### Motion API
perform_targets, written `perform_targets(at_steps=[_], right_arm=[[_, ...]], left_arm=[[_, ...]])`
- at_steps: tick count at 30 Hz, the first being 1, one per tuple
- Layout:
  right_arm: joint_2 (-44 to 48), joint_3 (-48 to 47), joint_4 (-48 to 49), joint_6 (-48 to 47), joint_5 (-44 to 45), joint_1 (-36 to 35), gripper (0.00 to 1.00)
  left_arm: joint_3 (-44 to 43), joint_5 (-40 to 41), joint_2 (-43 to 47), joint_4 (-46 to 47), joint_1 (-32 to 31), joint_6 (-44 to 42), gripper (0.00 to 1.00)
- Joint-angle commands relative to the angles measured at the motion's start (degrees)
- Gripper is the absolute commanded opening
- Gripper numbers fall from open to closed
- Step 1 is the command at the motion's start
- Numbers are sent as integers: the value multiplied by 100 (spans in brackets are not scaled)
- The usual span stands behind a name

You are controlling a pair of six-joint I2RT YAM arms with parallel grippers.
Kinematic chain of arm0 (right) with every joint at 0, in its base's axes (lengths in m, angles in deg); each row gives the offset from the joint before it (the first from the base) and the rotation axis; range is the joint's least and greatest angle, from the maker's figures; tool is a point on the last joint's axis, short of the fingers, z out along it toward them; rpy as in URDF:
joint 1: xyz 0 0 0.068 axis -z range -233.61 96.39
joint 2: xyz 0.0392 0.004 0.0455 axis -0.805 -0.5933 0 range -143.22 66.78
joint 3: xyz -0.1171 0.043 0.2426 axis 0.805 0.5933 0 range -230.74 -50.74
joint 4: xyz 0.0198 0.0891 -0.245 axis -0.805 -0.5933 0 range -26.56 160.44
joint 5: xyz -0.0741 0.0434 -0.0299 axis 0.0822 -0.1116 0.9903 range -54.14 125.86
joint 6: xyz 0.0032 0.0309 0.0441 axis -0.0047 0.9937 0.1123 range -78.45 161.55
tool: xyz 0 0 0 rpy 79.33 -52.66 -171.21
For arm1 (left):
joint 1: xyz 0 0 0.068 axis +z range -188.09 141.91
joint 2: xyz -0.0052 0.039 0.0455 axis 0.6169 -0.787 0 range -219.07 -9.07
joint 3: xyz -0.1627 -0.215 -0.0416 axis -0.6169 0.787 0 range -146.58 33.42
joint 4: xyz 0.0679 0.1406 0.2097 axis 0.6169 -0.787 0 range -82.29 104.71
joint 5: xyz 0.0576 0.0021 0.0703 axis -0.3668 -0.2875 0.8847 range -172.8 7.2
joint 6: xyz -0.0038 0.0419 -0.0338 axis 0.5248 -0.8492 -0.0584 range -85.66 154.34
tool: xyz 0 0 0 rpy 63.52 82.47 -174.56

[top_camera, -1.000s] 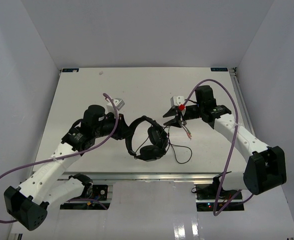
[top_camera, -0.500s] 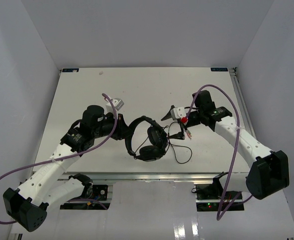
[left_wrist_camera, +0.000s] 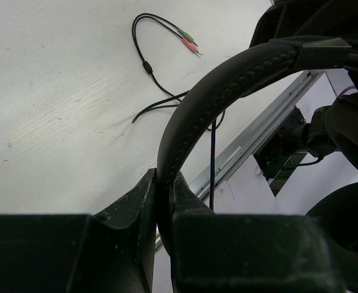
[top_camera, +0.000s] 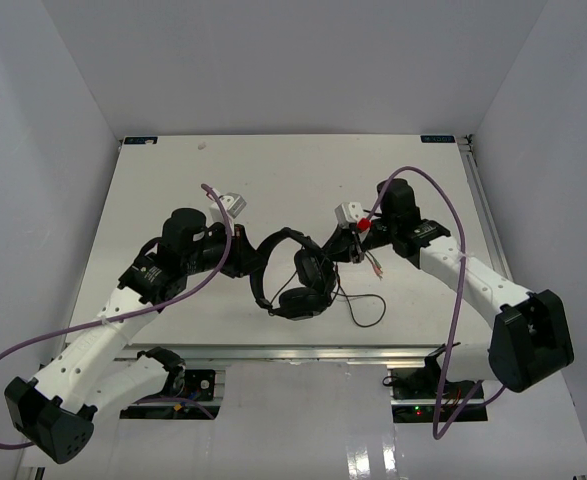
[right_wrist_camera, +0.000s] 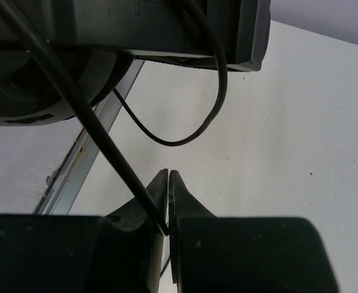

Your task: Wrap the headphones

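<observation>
I am seeing the headphones (top_camera: 293, 275) held in the air above the middle of the table (top_camera: 173, 170), a little toward 6 o'clock. My left gripper (left_wrist_camera: 164, 183) is clenching the headband (left_wrist_camera: 227, 79) from the 9 o'clock side, with the arch wedged between its fingers. My right gripper (right_wrist_camera: 168, 183) is pinching the thin cord (right_wrist_camera: 93, 131) at about 2 o'clock of the ear cups (top_camera: 308, 285). The slack cord is lying looped on the table toward 4 o'clock, and its coloured plug tips (left_wrist_camera: 191, 43) are resting at 3 o'clock.
</observation>
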Motion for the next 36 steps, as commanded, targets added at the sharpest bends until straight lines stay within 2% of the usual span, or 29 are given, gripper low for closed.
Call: perform_targets(at_steps=[1,5,7,12,15,17,21,32,36], right_arm=[[331,-90,66,144,-68,230,8],[240,-1025,-2027,-1056,648,339,8],[73,-1942,-3029,-1985,1226,337,8],[-113,-3145,-3865,-2462,2596,254,8],[-137,-3550,-3834,-2437,3285,-85,8],[-169,-3683,-3686,-2305,3823,-568,8],[-260,-3585,-2784,-1656,4886,-1058,8],[-988,-3907,-1772,-926,6336,-1184,8],[-1051,-3833,-1701,-823,6296,-1058,8]], left_arm=[[-128,-86,171,190,0,68,0],[-24,1,119,188,0,-112,0],[-6,68,34,184,0,-214,0],[-11,67,-296,283,0,-440,0],[-14,-49,-552,418,0,-521,0],[-76,-166,-732,442,0,-553,0],[-192,-269,-849,468,0,-604,0],[-131,-383,-634,384,0,-706,0],[-177,-372,-512,355,0,-688,0]])
